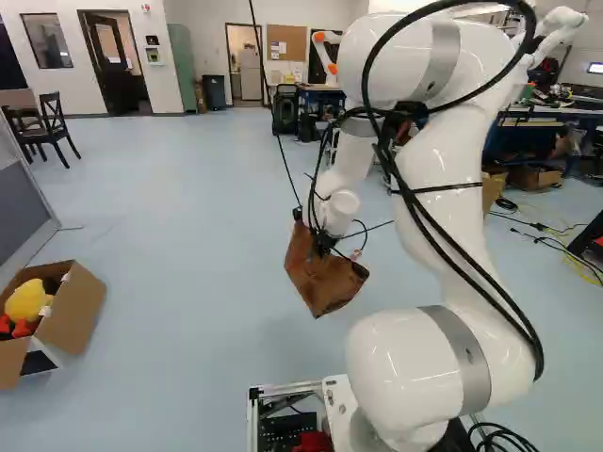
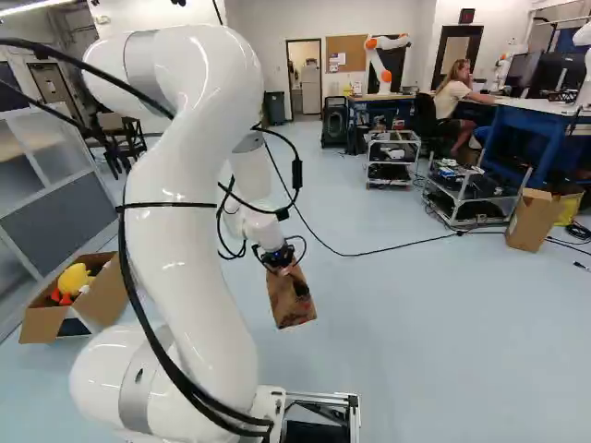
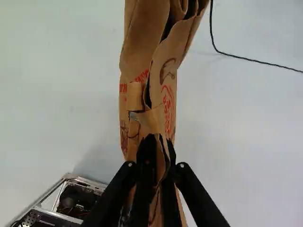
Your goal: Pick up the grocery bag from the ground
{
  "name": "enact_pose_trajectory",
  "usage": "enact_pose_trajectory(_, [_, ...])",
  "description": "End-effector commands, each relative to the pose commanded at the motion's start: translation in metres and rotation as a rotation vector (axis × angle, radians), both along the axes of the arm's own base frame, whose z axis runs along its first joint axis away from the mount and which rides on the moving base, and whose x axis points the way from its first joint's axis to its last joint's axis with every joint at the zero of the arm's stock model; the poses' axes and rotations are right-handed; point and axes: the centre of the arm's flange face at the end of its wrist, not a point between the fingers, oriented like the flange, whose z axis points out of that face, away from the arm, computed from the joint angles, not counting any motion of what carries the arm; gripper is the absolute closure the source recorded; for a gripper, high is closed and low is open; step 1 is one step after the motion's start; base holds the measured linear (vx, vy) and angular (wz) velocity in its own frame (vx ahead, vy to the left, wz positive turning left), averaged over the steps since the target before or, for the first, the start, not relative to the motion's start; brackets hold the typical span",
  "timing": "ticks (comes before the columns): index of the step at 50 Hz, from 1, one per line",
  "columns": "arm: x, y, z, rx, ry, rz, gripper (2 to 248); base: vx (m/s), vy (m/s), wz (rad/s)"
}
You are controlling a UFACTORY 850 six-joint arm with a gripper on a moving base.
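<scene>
And the arm (image 1: 438,169) arches high and drops forward, black gripper (image 1: 323,244) pointing down ahead of the base, fingers clamped on the top of the brown paper bag (image 2: 292,300), which hangs below them above the floor (image 2: 416,351)! Floor spreads either side, edged by the metal base frame (image 2: 323,398) nearest the arm. Beyond the bag runs a black cable (image 2: 397,245); left in the right base view, a cardboard box (image 2: 111,295) holds a yellow plush (image 2: 76,279), carts (image 2: 506,196) far right

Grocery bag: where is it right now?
Near the middle of the left base view, the bag hangs from the jaws over the floor, right of the open cardboard box.
</scene>
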Motion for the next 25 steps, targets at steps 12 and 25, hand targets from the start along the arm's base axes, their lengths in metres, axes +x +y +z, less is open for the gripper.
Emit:
enact_pose_trajectory(12, [-0.014,0.003,0.016,0.0,-0.018,0.006,229,0.0,0.0,0.0])
enact_pose_trajectory(25, [-0.028,0.005,0.03,0.0,-0.033,0.013,229,0.0,0.0,0.0])
